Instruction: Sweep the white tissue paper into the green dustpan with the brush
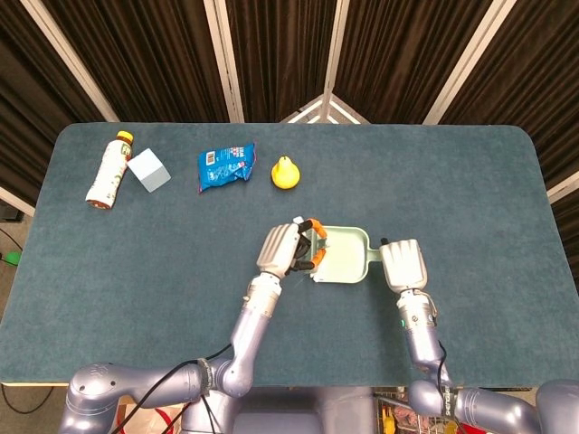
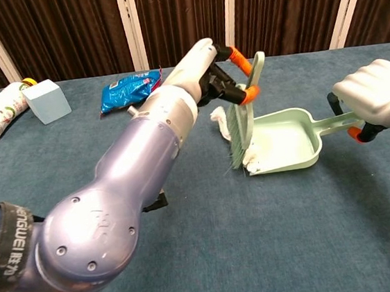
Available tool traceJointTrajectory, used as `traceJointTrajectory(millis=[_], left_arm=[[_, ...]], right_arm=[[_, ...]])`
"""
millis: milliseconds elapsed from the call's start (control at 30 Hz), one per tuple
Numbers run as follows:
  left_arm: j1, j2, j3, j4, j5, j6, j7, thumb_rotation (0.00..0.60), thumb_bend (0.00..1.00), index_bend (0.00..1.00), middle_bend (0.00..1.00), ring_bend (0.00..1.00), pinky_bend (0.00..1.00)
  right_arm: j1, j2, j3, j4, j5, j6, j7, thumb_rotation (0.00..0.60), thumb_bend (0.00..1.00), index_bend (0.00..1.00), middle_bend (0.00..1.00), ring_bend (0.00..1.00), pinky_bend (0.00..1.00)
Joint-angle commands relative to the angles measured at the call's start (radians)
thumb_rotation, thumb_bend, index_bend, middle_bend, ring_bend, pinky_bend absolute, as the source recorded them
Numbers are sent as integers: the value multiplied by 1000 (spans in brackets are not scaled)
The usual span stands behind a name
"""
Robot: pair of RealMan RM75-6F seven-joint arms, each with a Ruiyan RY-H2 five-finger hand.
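Pale green dustpan (image 2: pixel 288 139) lies flat, mouth leftward. White tissue (image 2: pixel 255 158) bunches at its lip. The green-handled brush (image 2: pixel 240 129) stands upright, bristles against the tissue.

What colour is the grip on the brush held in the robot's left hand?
Pale green, on the brush gripped by the left hand; the chest view shows it best.

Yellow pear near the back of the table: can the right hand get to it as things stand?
Probably not right now: the right hand grips the dustpan handle, so it isn't free. The table around the pear looks open.
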Motion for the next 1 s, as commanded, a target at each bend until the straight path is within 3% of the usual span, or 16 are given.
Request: traceJointTrajectory(millis=[33,533,733,1000], left_arm=[[-14,-11,-16,1,15,5,-17,600,483,787,1000,1000,1000],[33,31,9,-31,152,48,-210,600,448,787,1000,997,1000],[43,72,-5,-31,162,52,-208,600,448,786,1000,997,1000],[59,109,14,-6,147,27,-185,600,446,786,1000,997,1000]], right_arm=[[4,-7,5,-9,7,5,-15,600,538,613,819,839,878],[1,12,-1,-30,13,17,-18,600,539,613,819,839,878],[2,14,-3,-37,12,20,-20,600,539,612,819,839,878],[7,9,-2,-33,16,20,-27,600,539,613,819,839,878]])
